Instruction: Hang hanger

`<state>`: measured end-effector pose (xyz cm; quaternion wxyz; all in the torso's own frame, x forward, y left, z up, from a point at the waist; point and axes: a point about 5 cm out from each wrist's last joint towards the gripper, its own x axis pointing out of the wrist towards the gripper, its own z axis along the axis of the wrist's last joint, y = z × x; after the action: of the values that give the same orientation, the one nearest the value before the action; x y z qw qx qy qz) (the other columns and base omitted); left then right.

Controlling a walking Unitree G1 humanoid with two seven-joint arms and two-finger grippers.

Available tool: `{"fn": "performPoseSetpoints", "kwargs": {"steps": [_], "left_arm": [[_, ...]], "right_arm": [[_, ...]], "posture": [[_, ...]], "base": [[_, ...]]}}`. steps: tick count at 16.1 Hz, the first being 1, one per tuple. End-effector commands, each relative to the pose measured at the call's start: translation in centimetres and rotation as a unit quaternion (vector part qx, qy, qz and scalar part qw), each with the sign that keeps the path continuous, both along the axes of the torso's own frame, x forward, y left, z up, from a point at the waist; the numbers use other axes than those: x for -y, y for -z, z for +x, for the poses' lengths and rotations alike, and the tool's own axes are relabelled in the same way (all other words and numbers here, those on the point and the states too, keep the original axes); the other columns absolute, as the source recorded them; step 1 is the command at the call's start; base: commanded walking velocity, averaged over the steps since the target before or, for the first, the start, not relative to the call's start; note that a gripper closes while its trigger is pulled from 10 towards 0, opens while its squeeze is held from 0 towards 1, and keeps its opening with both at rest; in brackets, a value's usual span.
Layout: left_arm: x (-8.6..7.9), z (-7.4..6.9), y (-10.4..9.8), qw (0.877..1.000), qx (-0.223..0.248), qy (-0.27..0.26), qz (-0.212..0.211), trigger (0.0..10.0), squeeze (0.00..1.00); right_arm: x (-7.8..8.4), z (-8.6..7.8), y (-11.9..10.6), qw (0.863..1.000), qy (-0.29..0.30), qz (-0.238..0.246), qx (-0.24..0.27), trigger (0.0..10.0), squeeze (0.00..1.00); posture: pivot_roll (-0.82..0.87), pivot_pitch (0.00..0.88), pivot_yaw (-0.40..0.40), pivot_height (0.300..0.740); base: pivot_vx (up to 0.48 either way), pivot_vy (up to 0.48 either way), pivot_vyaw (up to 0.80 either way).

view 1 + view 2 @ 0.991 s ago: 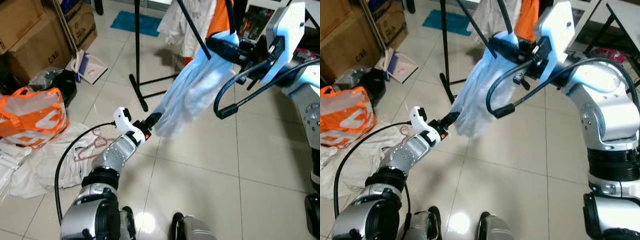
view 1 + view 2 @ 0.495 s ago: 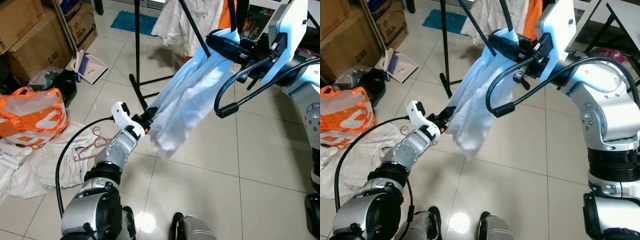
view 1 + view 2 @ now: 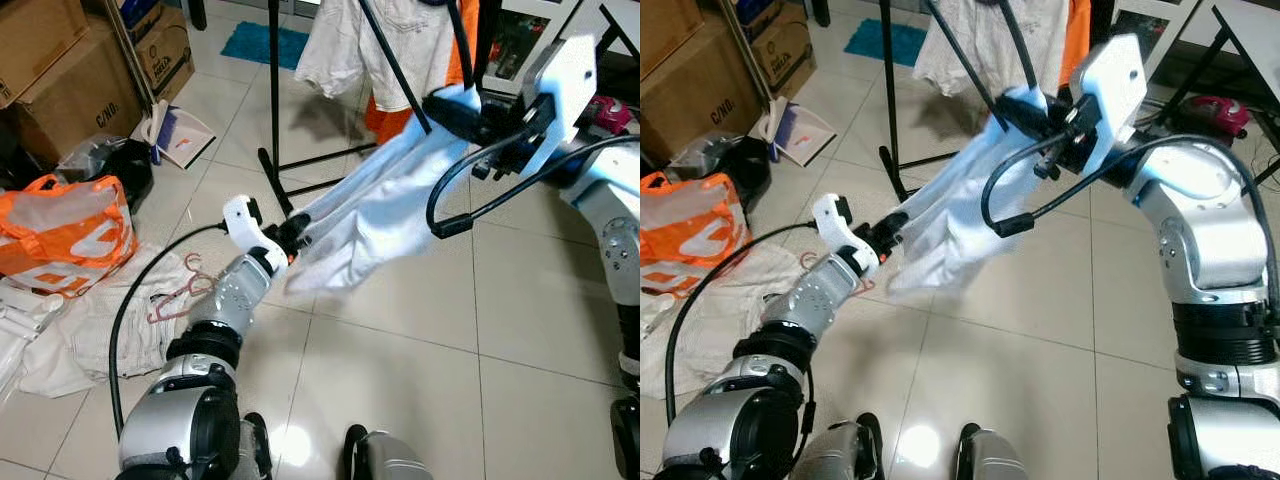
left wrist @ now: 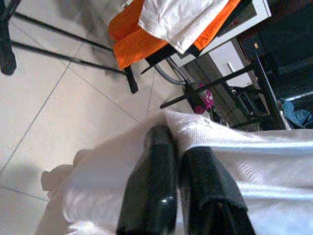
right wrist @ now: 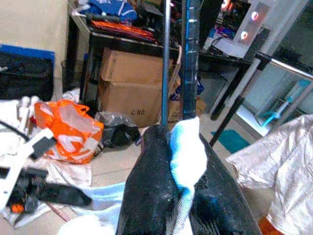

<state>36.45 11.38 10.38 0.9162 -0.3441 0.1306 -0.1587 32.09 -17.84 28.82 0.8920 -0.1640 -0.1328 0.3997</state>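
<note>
Stretching a pale blue garment (image 3: 375,215) between them, the left pincer (image 3: 290,232) pinches its lower hem while the right pincer (image 3: 1025,108) clamps its top beside the black clothes rack (image 3: 275,110).

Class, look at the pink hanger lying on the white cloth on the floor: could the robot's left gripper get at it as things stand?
Probably not yet. The left gripper is shut on the pale blue garment, stretched between both grippers, and the pink hanger lies low beside that arm.

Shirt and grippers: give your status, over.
Right gripper shut on shirt's top. Left gripper shut on its lower edge. Rack pole stands close behind.
</note>
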Motion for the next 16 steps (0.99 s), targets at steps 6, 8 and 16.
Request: {"fn": "performPoseSetpoints", "kwargs": {"steps": [6,8,16], "left_arm": [[-4.0,0.5,-4.8,0.996,0.069,-0.03,0.054,0.0,0.0],[-4.8,0.4,-5.5,0.994,0.075,-0.037,0.066,0.0,0.0],[-9.1,0.4,-6.7,0.986,0.068,-0.091,0.123,0.0,0.0]], "right_arm": [[1.9,1.1,3.8,0.994,0.046,-0.098,0.008,0.0,0.0],[2.2,1.2,4.1,0.992,0.046,-0.116,0.009,0.0,0.0],[3.0,0.1,7.0,0.969,-0.031,-0.244,-0.026,0.0,0.0]], "posture": [[-0.16,0.17,-0.067,0.74],[-0.16,0.163,-0.071,0.74],[-0.15,0.172,-0.067,0.74]], "base": [[0.0,0.0,0.0],[0.0,0.0,0.0],[0.0,0.0,0.0]]}}
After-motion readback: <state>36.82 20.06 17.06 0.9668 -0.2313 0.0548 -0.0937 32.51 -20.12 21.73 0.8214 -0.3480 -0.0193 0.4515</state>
